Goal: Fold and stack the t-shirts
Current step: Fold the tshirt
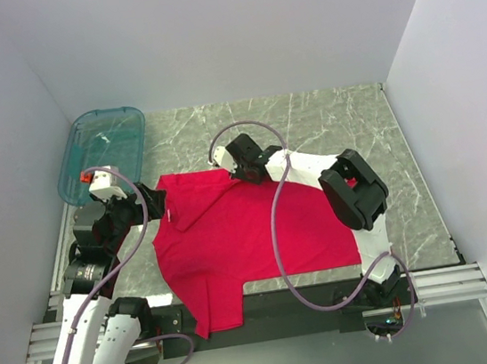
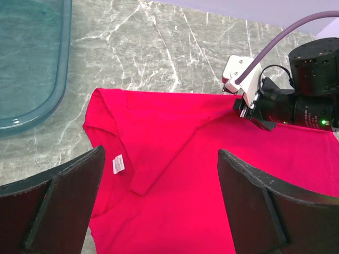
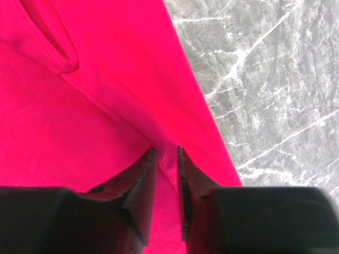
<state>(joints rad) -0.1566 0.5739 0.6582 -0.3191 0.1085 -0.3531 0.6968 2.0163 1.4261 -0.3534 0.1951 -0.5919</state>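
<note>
Red t-shirt [image 1: 250, 235] lies spread on the marble tabletop [image 1: 343, 119]. Its near corner reaches past the front edge, and a far flap is folded in over the body. Left tool [image 2: 160, 152] hovers above the collar end, jaws wide apart, gripping nothing; the white neck label [image 2: 118, 163] shows between them. Right tool [image 3: 166, 151] is at the shirt's far edge, jaws almost together, pinching a ridge of red cloth. Teal tub [image 1: 105, 151] stands in the far left corner, apart from the shirt.

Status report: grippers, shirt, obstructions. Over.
Left gripper open above collar end. Right gripper shut on red t-shirt, far edge. Shirt mostly flat, one flap folded over. Teal tub clear of it.
</note>
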